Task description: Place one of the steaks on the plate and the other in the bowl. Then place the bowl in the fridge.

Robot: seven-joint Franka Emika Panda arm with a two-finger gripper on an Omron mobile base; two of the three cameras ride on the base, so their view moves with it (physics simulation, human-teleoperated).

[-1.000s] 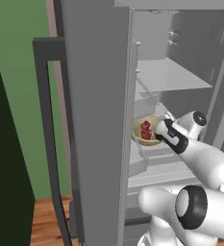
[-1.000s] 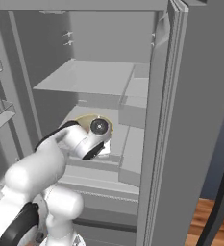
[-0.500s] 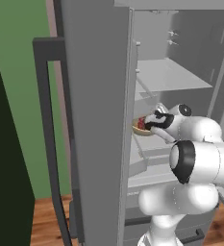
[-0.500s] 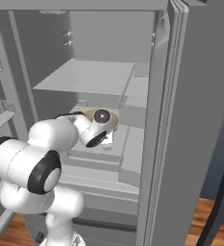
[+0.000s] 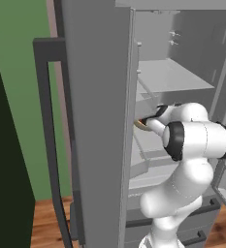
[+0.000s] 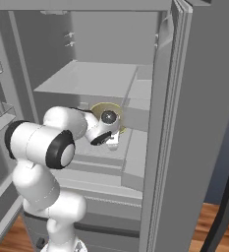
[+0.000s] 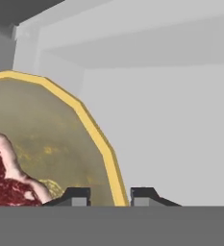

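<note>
Tan-yellow bowl [image 7: 51,144]: rigid, smooth, probably light; sits inside the fridge [image 6: 194,123] above a shelf.
Hold: my jaws pinch its thin rim, narrow, one finger each side.
Steak [image 7: 7,178]: soft red slab, loose inside; keep level.

White arm [image 5: 197,140] reaching into the open fridge [image 5: 95,97], hand tucked under the shelf [image 5: 170,80] at about two o'clock; a sliver of the bowl [image 5: 142,125] peeks past the door edge.

The tan-yellow bowl [image 7: 51,139] sits inside the open grey fridge [image 6: 185,123], its rim between the tool's [image 7: 111,196] tips, holding a red, white-streaked steak [image 7: 7,180].
</note>
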